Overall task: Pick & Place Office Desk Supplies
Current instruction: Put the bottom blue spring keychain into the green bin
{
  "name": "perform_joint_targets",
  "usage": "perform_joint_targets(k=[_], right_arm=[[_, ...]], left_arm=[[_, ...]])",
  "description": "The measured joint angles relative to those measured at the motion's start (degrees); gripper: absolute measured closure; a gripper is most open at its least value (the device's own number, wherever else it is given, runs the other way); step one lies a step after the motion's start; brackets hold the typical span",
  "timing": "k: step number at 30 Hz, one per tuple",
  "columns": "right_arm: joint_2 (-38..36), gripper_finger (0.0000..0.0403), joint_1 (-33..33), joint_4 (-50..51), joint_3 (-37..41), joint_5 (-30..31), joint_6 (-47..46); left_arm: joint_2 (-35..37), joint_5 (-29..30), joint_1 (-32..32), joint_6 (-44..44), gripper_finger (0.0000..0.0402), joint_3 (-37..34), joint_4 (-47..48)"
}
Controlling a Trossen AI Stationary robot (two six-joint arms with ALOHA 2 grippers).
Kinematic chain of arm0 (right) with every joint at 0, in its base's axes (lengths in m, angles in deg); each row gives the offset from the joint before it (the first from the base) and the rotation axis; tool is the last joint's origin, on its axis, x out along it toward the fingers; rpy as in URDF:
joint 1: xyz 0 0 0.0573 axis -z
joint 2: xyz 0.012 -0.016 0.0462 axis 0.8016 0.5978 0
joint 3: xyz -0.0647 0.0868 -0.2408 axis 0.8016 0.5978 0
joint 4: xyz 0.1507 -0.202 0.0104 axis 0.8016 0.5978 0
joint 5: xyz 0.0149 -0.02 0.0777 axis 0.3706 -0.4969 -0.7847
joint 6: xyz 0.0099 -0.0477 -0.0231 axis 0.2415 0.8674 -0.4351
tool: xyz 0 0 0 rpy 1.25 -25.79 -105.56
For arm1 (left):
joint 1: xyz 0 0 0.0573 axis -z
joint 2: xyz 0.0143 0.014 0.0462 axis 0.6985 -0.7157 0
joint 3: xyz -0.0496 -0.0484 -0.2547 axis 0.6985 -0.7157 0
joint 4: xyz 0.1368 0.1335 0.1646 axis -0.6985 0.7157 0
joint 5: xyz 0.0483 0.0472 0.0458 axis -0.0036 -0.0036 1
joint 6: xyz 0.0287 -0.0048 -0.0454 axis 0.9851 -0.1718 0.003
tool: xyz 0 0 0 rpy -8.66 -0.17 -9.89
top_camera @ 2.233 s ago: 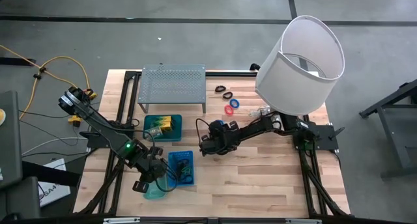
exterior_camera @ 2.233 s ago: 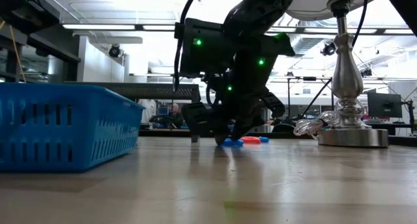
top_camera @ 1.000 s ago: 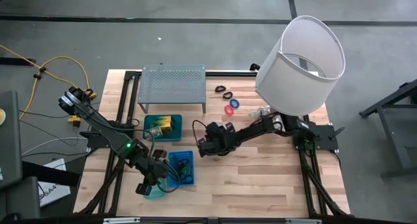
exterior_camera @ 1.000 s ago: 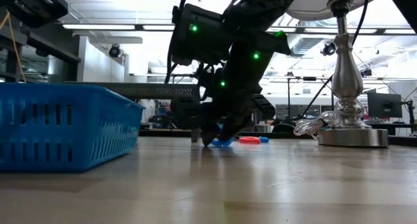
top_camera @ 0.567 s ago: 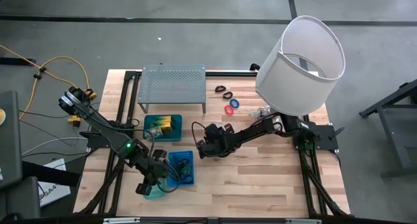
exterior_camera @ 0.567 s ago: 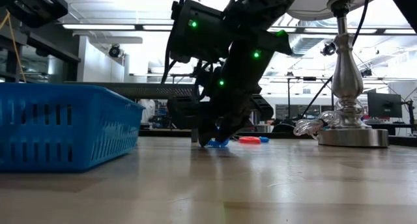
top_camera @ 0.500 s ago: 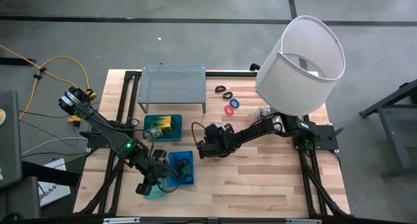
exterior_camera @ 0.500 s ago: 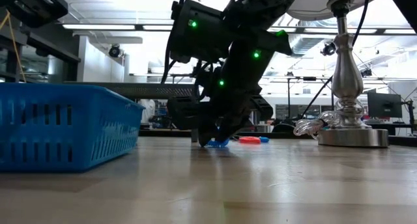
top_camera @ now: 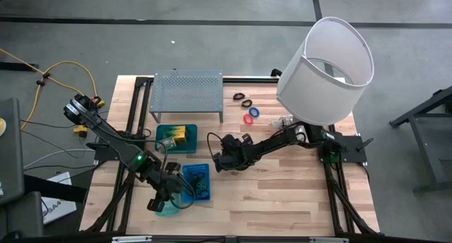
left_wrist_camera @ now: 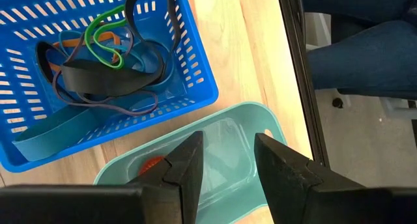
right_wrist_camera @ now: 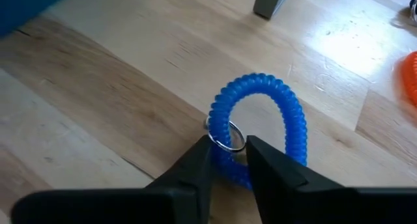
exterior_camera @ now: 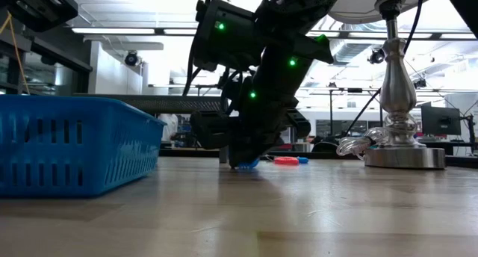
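A blue coil ring [right_wrist_camera: 287, 113] carrying a small metal key ring [right_wrist_camera: 228, 138] sits on the wood mid-table, and in the low view it is a blue spot [exterior_camera: 246, 165] under my right gripper [right_wrist_camera: 228, 168]. That gripper [top_camera: 220, 159] is closing on it. My left gripper [left_wrist_camera: 225, 165] is open, hovering over a teal tray [left_wrist_camera: 264, 116] at the table's near left [top_camera: 168, 210]; a small orange thing [left_wrist_camera: 151, 164] lies in that tray. A red and a blue ring [top_camera: 251, 116] and black loops [top_camera: 244, 98] lie on the far side of the table. My right gripper has the blue coil ring between its two fingers at the stretch of coil next to the metal key ring [right_wrist_camera: 225, 155]. The fingers [right_wrist_camera: 195, 175] slant down onto it from the table's right. The coil is at the table top; whether it is lifted clear I cannot tell.
A blue basket [top_camera: 206, 193] holding black and coloured bands [left_wrist_camera: 98, 81] stands beside the near teal tray. Another teal tray [top_camera: 161, 131] holds yellow-green packets [top_camera: 180, 135]. A grey perforated rack [top_camera: 187, 93] and a white-shaded lamp [top_camera: 325, 70] stand at the far side. A person's legs [left_wrist_camera: 365, 48] are beyond the near edge.
My right gripper has shifted a little toward the table's left, closing, and the blue coil ring has slid along the table with it, away from the red and blue rings.
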Motion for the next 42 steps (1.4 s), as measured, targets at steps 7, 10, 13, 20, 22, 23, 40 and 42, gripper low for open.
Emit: perform_joint_targets(k=[7,10,13,20,22,23,40,42], right_arm=[[0.0,0.0361,0.0,-0.2,0.0,0.1,0.1],[0.0,0.0371,0.0,-0.2,0.0,0.2,0.1],[0.0,0.0376,0.1,-0.2,0.1,0.4,0.1],[0.2,0.0378,-0.8,-3.8,0.2,1.8,3.4],[0.3,0.0379,-1.4,-6.1,0.2,2.8,4.0],[0.3,0.0379,-1.8,-6.9,0.2,3.4,4.0],[0.3,0.0379,-9.0,-34.2,0.2,10.9,15.8],[0.2,0.0379,-9.9,-38.8,0.2,11.0,19.0]], left_arm=[[0.0,0.0,0.0,0.0,0.0269,0.0,0.0],[0.0,0.0,0.0,0.0,0.0269,0.0,0.0],[0.0,0.0,0.0,0.0,0.0269,0.0,0.0],[0.0,0.0,0.0,0.0,0.0269,0.0,-0.1],[0.0,0.0,0.0,0.0,0.0269,0.0,-0.3],[0.0,0.0,0.0,0.0,0.0269,0.0,-0.4],[0.0,0.0,0.0,0.0,0.0269,0.0,-1.7],[0.0,0.0,0.0,0.0,0.0269,0.0,-1.7]])
